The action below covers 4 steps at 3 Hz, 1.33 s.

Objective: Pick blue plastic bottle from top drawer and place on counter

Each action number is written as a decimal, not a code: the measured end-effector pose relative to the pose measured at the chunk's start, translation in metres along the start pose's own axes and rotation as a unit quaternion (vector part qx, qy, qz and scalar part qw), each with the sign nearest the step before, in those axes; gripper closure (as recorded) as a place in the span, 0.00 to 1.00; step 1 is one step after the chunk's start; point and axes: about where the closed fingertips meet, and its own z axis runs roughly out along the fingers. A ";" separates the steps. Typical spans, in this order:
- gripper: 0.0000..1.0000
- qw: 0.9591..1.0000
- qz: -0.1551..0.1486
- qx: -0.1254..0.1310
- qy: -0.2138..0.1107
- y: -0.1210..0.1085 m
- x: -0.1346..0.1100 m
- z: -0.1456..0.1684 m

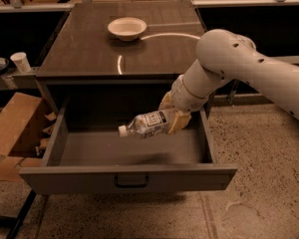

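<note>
Over drawer (129,180), in gripper (171,114) — clear bottle (148,123)

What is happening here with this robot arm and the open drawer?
The robot's claw is shut on the blue plastic bottle. It holds the bottle on its side, cap pointing left, in the air above the floor of the open top drawer. The bottle is not yet on the counter, where a white bowl stands near the back.

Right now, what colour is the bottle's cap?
White, clearest in the camera view; the gripper, jaws shut on the blue plastic bottle, is above the top drawer.
</note>
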 end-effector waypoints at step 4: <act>1.00 0.997 0.003 0.080 -0.019 -0.090 -0.032 -0.098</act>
